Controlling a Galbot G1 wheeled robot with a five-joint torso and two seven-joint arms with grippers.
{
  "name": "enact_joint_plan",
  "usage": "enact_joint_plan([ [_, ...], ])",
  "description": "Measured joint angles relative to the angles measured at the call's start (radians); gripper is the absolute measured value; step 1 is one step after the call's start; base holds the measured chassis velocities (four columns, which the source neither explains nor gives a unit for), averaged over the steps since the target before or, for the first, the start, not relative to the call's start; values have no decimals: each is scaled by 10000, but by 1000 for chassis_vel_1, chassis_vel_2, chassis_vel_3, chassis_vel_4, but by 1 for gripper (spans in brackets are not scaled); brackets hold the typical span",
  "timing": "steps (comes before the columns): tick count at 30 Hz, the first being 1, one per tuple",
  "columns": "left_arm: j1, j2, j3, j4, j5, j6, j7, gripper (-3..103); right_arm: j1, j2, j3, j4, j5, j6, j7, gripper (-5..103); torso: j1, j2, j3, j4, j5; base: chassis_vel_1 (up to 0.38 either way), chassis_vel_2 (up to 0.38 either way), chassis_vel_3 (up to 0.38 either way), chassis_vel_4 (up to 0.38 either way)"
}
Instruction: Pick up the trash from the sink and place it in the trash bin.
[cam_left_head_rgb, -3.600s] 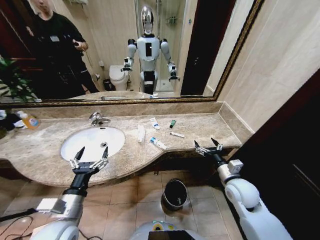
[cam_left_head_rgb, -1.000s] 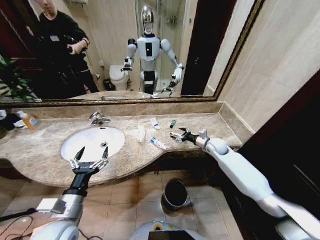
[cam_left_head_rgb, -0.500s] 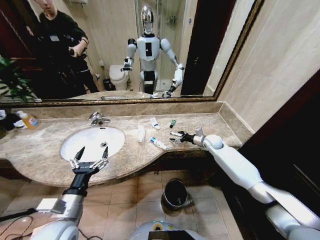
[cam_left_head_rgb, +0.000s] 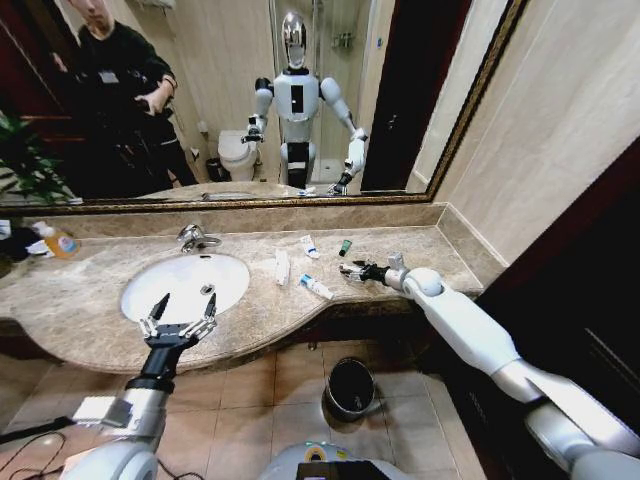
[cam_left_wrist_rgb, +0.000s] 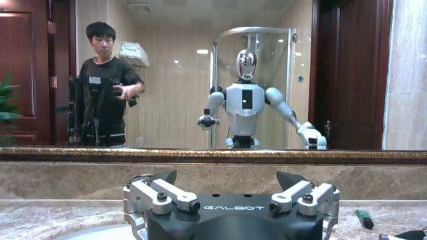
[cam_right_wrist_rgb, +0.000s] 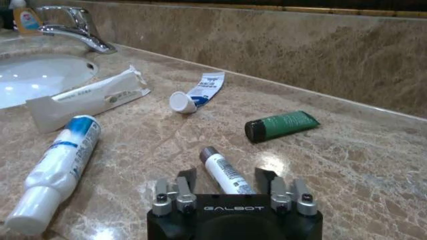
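The marble countertop (cam_left_head_rgb: 90, 330) runs across the middle of the head view, with the sink (cam_left_head_rgb: 185, 283) left of centre and the trash bin (cam_left_head_rgb: 351, 387) on the floor tiles at lower centre. None of the trash lies in the basin: it is scattered on the stone right of it, a white sachet (cam_right_wrist_rgb: 87, 97), a blue-and-white tube (cam_right_wrist_rgb: 57, 167), a smaller tube with a white cap (cam_right_wrist_rgb: 197, 95), a green tube (cam_right_wrist_rgb: 280, 125) and a small white tube with a grey cap (cam_right_wrist_rgb: 223, 172).

The left gripper (cam_left_head_rgb: 178, 318) hangs spread over the counter's front edge, lower left, idle. The right gripper (cam_left_head_rgb: 352, 271), right of centre, has its fingers (cam_right_wrist_rgb: 185, 180) spread either side of the small white tube, not yet pinching it.

To grasp well, I judge it should stay low and centred, with the tube's length running between the fingers, then close across the body rather than the cap, so the tube does not skid on polished stone
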Motion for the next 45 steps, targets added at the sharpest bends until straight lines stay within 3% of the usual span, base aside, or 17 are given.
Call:
enact_joint_plan([
  [8, 0, 0, 0, 0, 0, 0, 0, 100, -262, -214, 66, 380, -59, 113, 132, 31, 0, 0, 1, 0, 1, 0, 0, 0, 0],
  [10, 0, 0, 0, 0, 0, 0, 0, 100, -328, -253, 68, 546, -96, 104, 456, 20, 0, 0, 2, 0, 1, 0, 0, 0, 0],
  [13, 0, 0, 0, 0, 0, 1, 0, 100, -382, -258, 129, 689, -97, 79, 688, 15, 1, -1, 2, 1, 2, 0, 0, 0, 0],
  [14, 0, 0, 0, 0, 0, 1, 0, 100, -523, -326, 346, 1080, -28, 7, 1057, 7, 2, -1, 3, 1, 3, 0, 0, 0, 0],
  [16, 0, 0, 0, 0, 0, 0, 0, 100, -599, -361, 453, 1246, 39, -18, 1157, 7, 3, -1, 2, 1, 0, 0, 0, 0, 0],
  [17, 0, 0, 0, 0, 0, 0, 0, 100, -895, -492, 933, 1867, 280, -55, 1347, 2, 2, -1, 2, 1, 0, 0, 0, 0, 0],
  [22, 0, 0, 0, 0, 0, 0, 0, 100, -1654, -795, 1828, 2974, 540, -40, 1566, 2, 2, -1, 2, 1, 0, 0, 0, 0, 0],
  [26, 0, 0, 0, 0, 0, 0, -1, 100, -3371, -1393, 3167, 4412, 754, 208, 2071, 2, 1, -1, 1, -2, 3, 0, 0, 0, 0],
  [34, 0, 1, 0, 0, 0, 0, 0, 100, -5262, -1721, 4040, 6124, 1049, 657, 2926, 2, 0, -1, 0, 1, -3, 0, 0, 0, 0],
  [40, 0, 1, 0, 0, 0, 0, 0, 100, -6522, -1445, 4710, 7197, 900, 671, 3414, 2, 0, -1, 0, -1, -2, 0, 0, 0, 0],
  [45, 0, 0, 0, 0, 0, 0, 0, 100, -7619, -743, 4921, 7767, 319, 813, 3893, 2, 0, -2, 0, 0, 0, 0, 0, 0, 0],
])
